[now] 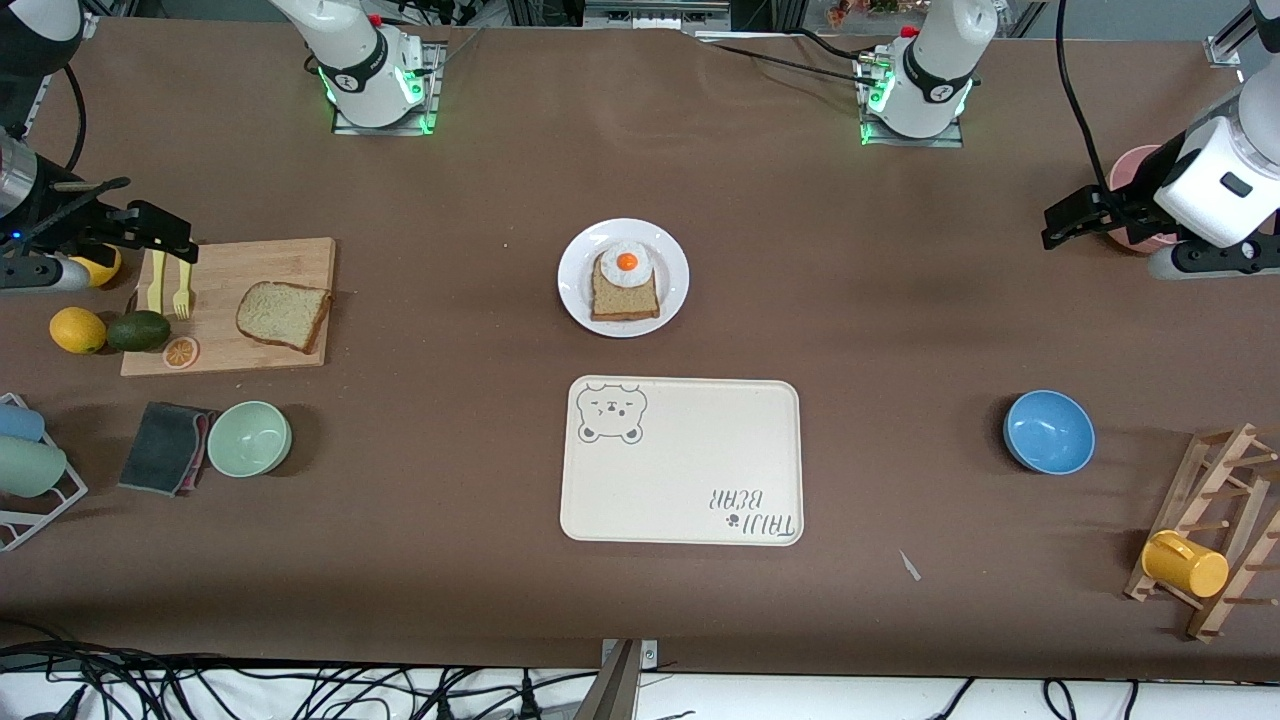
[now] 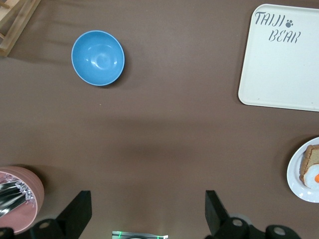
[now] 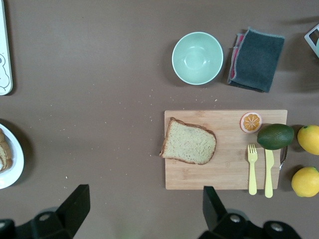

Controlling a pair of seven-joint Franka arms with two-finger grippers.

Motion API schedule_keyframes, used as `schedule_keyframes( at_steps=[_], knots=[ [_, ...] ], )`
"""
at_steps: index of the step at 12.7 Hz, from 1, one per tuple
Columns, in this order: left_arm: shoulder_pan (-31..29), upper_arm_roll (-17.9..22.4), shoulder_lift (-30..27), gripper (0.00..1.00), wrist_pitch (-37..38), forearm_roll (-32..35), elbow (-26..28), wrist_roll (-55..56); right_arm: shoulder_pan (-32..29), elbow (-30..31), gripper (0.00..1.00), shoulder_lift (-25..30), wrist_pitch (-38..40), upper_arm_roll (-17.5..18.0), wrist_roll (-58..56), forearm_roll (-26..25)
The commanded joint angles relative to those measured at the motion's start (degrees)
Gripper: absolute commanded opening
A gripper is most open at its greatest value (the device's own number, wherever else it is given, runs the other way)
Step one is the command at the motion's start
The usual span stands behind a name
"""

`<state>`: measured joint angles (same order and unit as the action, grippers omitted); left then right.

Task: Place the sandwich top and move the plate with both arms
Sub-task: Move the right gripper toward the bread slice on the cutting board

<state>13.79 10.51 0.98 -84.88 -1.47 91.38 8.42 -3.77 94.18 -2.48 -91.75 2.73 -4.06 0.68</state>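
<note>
The sandwich top (image 1: 283, 315) lies flat on a wooden board (image 1: 230, 305) at the right arm's end of the worktop (image 1: 450, 480), on the board's end toward the middle of the worktop, one corner slightly past the board's edge. It is squarish with a slightly longer axis running along the board's length; its rounded crust end points toward the fork (image 1: 181, 290) and knife (image 1: 156, 282) lying side by side on the same board. An orange slice (image 1: 180, 352) sits on the board's corner, with an avocado (image 1: 138, 330) beside it on the board and two lemons (image 1: 77, 330) just off the board.

The plate (image 1: 574, 290) stands in the middle of the worktop, well apart from the board. On it rests another bread slice (image 1: 625, 298) bearing a fried egg (image 1: 627, 262). A cream bear-print tray (image 1: 690, 480) lies nearer to the front camera than the plate.

A green bowl (image 1: 249, 438) and a folded cloth (image 1: 165, 447) lie nearer to the camera than the board. A blue bowl (image 1: 1048, 431) sits toward the left arm's end, with a pink cup (image 1: 1130, 175) and a wooden rack (image 1: 1215, 530) holding a yellow mug (image 1: 1184, 564).

The right pincer (image 3: 144, 209) hovers over the board's edge, jaws wide apart, holding nothing. The left pincer (image 2: 148, 211) hangs over bare worktop beside the pink cup, jaws likewise spread and empty.
</note>
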Motion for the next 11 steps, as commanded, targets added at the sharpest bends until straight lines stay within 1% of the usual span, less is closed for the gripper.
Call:
schedule_keyframes(
  at_steps=[1, 11],
  knots=[
    [-0.3, 0.0, 0.4, 1.00, 1.5, -1.5, -1.4, -0.1, -1.0, -1.8, 1.00, -0.8, 0.9, 0.9, 0.7, -0.1],
    [0.3, -0.3, 0.3, 1.00, 1.6, -1.5, -1.5, 0.1, -1.0, -1.9, 1.00, -1.1, 0.9, 0.9, 1.0, -0.2]
  ],
)
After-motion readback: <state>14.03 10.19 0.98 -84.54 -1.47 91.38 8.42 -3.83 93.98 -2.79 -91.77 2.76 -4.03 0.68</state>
